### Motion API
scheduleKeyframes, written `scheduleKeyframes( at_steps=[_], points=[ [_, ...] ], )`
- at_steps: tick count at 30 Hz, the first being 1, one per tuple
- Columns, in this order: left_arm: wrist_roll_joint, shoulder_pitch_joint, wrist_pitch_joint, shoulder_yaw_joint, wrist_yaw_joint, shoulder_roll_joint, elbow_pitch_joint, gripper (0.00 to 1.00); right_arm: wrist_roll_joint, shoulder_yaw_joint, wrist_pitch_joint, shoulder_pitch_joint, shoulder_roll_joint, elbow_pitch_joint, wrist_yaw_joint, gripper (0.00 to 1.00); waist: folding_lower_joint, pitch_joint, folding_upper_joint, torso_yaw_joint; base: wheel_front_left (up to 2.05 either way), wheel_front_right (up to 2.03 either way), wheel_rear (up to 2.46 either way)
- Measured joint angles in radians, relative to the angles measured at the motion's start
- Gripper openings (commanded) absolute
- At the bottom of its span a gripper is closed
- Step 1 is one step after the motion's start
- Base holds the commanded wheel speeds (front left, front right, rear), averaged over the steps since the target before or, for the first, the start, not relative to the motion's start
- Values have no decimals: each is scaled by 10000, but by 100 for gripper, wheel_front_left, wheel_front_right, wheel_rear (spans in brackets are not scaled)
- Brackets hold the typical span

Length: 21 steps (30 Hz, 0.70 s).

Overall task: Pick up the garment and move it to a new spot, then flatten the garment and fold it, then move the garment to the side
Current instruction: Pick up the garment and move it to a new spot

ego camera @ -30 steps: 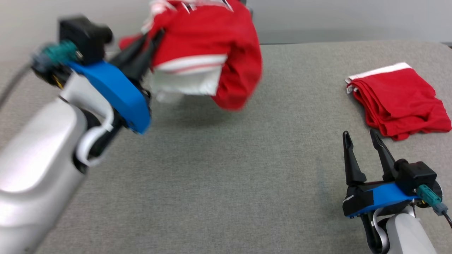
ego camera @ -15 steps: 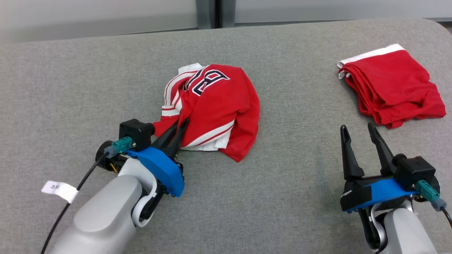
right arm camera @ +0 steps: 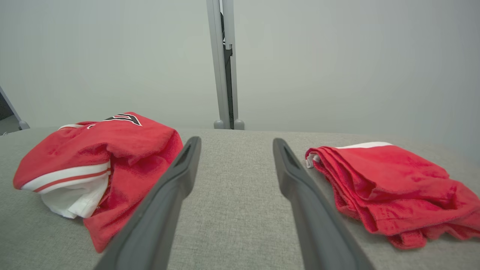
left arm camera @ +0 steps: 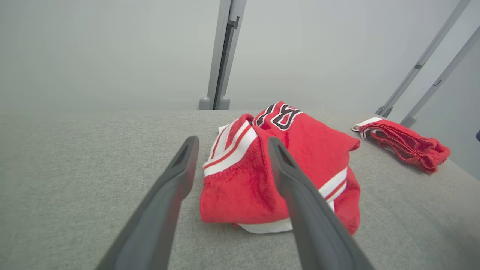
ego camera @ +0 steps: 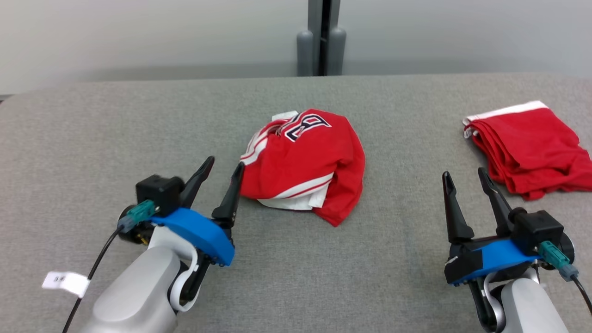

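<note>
The garment [ego camera: 305,162] is a crumpled red jersey with white stripes and dark lettering, lying in a heap at the middle of the grey table [ego camera: 92,129]. It appears again in the left wrist view [left arm camera: 300,150] and the right wrist view [right arm camera: 112,150]. My left gripper [ego camera: 224,166] stands open just left of the heap, its right fingertip close to the red cloth, nothing between the fingers. My right gripper [ego camera: 462,178] is open near the front right, apart from both pieces of cloth.
A second red garment [ego camera: 532,148] lies folded at the table's right edge, also visible as folded red cloth [right arm camera: 390,183] in the right wrist view. A grey post [ego camera: 323,37] stands behind the table's far edge. A white tag [ego camera: 64,282] hangs on the left arm's cable.
My left gripper carried the jersey down onto the table, then opened and let it go. The head camera has shifted. The right gripper stayed open in place.
</note>
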Motion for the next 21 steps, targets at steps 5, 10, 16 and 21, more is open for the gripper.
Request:
scheduleKeyframes(
  at_steps=[5,10,16,21],
  points=[
    [222,1008,-23,1043,355,186,-688,100,-56,-125,-2,267,-2,69,0,100,-1,-513,0,286,0,0,0],
    [508,2398,-25,2337,658,240,-1429,100,29,-46,-2,563,0,134,0,100,-1,-808,0,513,0,0,0],
    [1369,4214,-27,3948,848,-247,-2278,100,420,265,0,1108,-2,378,0,100,-1,-973,0,660,0,0,0],
    [1941,4910,-27,4516,729,-558,-2378,100,558,431,-2,1322,2,464,0,100,-1,-1003,0,679,0,0,0]
  ],
)
